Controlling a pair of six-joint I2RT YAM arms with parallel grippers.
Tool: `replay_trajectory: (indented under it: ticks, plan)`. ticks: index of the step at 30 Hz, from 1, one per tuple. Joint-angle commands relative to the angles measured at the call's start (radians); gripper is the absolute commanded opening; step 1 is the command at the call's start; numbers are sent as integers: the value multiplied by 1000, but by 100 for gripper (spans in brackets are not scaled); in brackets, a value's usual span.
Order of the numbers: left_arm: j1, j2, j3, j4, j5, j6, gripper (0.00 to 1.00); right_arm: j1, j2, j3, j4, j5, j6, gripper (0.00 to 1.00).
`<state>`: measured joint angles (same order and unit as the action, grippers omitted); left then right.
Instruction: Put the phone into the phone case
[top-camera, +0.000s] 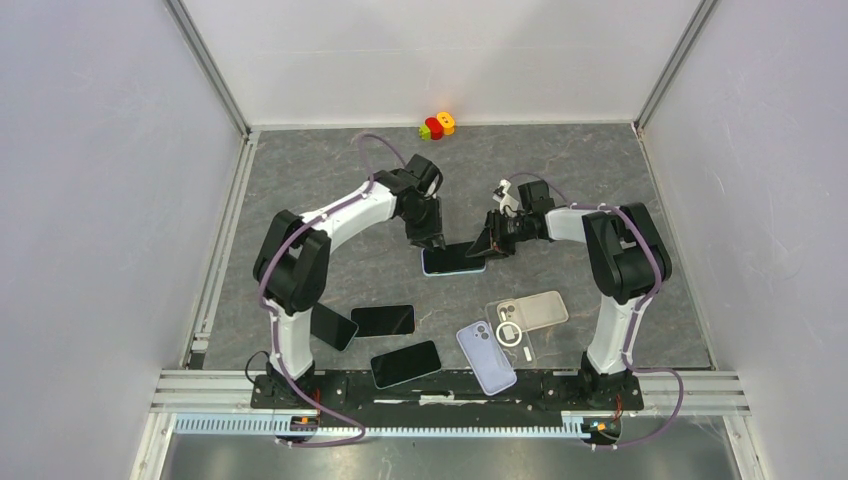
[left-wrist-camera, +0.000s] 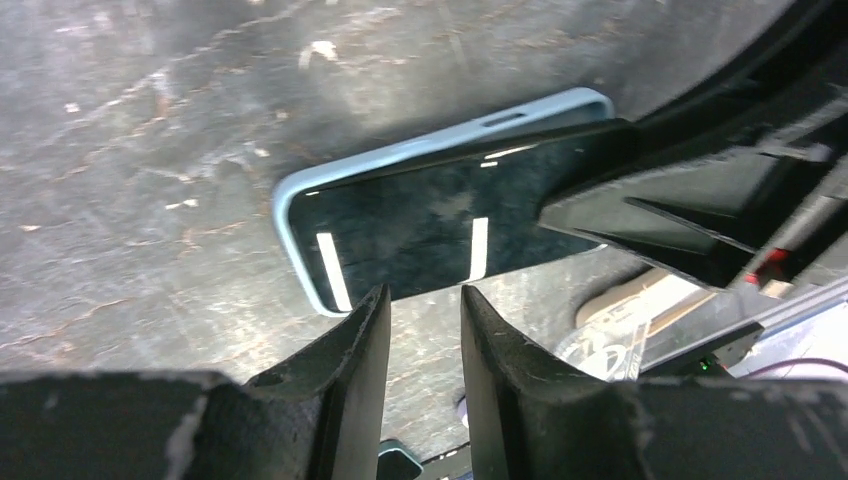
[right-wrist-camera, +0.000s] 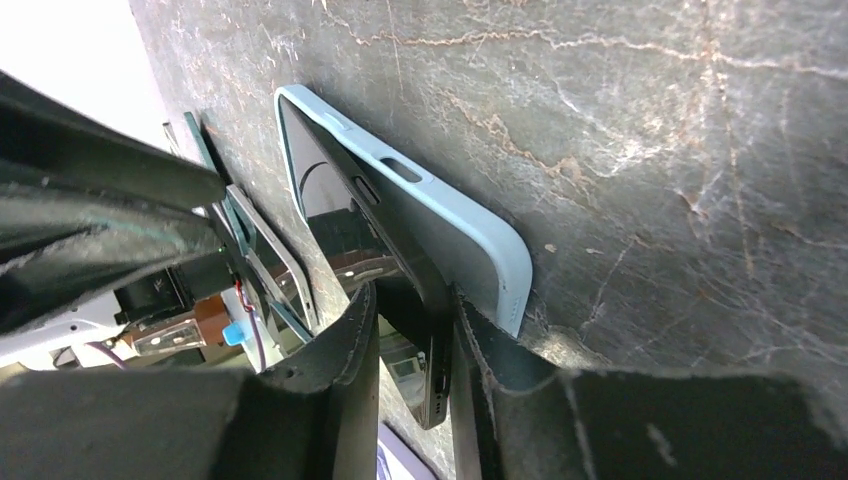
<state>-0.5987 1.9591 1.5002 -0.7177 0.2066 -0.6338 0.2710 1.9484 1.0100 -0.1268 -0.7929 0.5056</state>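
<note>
A dark phone (top-camera: 455, 258) lies in a light blue phone case (left-wrist-camera: 300, 240) on the grey table between both arms. In the right wrist view the phone (right-wrist-camera: 345, 215) sits tilted. Its far end is down in the case (right-wrist-camera: 450, 215) and its near end is lifted above the rim. My right gripper (right-wrist-camera: 415, 295) straddles that raised end. The phone rests against one finger, with a gap to the other, so the jaws stand open. My left gripper (left-wrist-camera: 424, 292) hovers just off the case's long side, open, with bare table between its fingers.
Near the arm bases lie three more dark phones (top-camera: 382, 320) (top-camera: 405, 363) (top-camera: 333, 325), a lilac case (top-camera: 486, 357), a clear case (top-camera: 515, 335) and a beige case (top-camera: 545, 308). A small coloured toy (top-camera: 437, 126) sits at the back wall.
</note>
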Motion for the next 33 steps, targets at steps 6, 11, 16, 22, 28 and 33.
replay_trajectory:
  ticks: [6,11,16,22,28,33]
  plan:
    - [-41,70,58,22,52,22,34,85,81,-47,-181,232,-173,36]
    - [-41,90,30,27,44,6,30,89,63,-21,-237,324,-242,54]
    - [-40,96,6,28,27,-4,27,90,49,-11,-275,385,-284,67]
    - [-37,96,-29,27,8,-8,24,88,27,2,-354,499,-345,77]
    - [-32,85,-57,27,-10,-12,23,86,-19,-1,-396,572,-378,78]
    - [-32,85,-59,27,-9,-12,22,89,-66,-3,-401,640,-406,79]
